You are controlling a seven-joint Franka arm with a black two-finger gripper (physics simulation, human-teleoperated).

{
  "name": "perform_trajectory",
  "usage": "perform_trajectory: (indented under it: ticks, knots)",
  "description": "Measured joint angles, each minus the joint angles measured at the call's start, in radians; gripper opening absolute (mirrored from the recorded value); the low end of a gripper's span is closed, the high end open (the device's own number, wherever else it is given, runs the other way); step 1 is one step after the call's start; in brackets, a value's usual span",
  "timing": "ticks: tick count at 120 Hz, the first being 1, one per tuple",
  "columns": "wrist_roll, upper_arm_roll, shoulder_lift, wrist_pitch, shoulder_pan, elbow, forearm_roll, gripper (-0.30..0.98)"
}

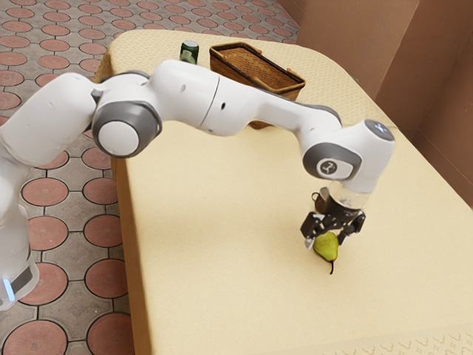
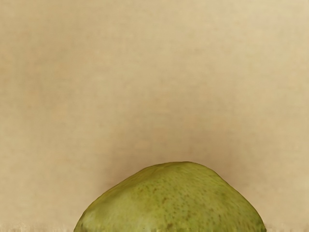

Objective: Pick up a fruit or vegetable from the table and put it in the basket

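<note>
Pear (image 1: 326,248) directly below the hand (image 1: 326,239), low over the near half of the counter (image 1: 222,237), well apart from the basket (image 1: 291,91). Key relation: the hand sits over the pear's body, its breadth running roughly left to right in the exterior view, while the pear's long axis runs roughly near to far, stem toward the near side and a little to the right. So the hand lies across the fruit rather than along it; a fair alignment, I judge, for a grasp about the middle. Wrist view agrees on closeness: a rounded, speckled green flank just under the hand, soft shade on the cloth beside it. Hand's state: cannot tell whether it grips the pear or merely surrounds it. Nor can I tell if the fruit bears on the cloth or is slightly raised. Pose: arm (image 1: 211,103) enters from the exterior view's left, arches over the counter, bends at the wrist and points the hand down. Basket stands at the far side, left of the pear, partly behind the forearm; green can (image 1: 189,49) just left of it. Step in hand, by my reading: securing the pear. Next calls for a firm hold, a straight lift, then a carry to the far side, high enough to pass the rim. Risk: smooth, tapering skin could roll or slip if caught off-centre.
</note>
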Motion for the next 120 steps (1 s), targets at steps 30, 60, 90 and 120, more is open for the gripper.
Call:
perform_trajectory:
  ticks: [30,60,90,120]
  knots:
    - [-0.003,-0.001,0.016,-0.003,-0.004,0.015,-0.001,0.68]
    - [-0.004,-0.001,0.024,-0.005,0.0,0.015,-0.001,0.63]
    - [0.003,-0.018,0.019,-0.011,0.001,0.014,-0.004,0.38]
    - [0.023,-0.036,-0.123,-0.065,0.004,0.008,-0.009,0.37]
